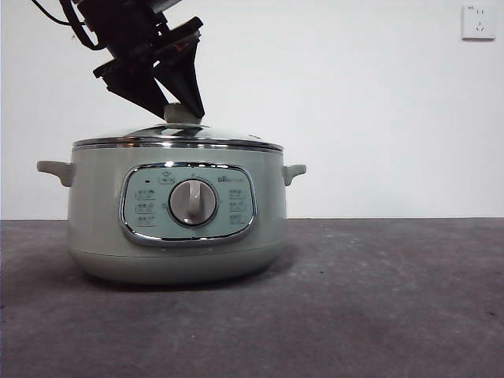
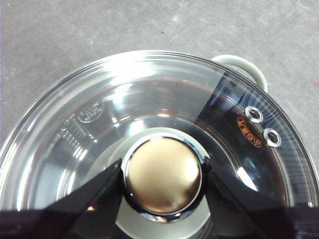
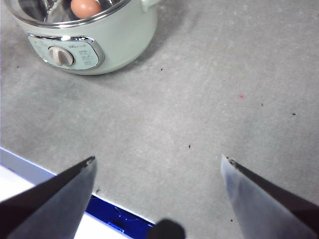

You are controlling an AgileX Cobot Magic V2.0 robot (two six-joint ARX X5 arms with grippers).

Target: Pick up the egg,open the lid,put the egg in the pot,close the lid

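The sage-green pot (image 1: 177, 220) stands on the grey table, left of the middle. The glass lid (image 1: 157, 135) sits level on its rim. My left gripper (image 1: 186, 109) comes down from the upper left, and its jaws stand on either side of the lid's knob (image 2: 163, 175), touching it. The lid (image 2: 149, 99) fills the left wrist view. The egg (image 3: 85, 7) lies inside the pot (image 3: 119, 35), seen from the right wrist view. My right gripper (image 3: 157, 159) is open and empty over bare table, away from the pot.
A white wall stands behind the table, with a socket (image 1: 479, 21) at the upper right. The table's blue front edge (image 3: 119, 216) shows under the right gripper. Grey tabletop (image 1: 394, 291) stretches to the right of the pot.
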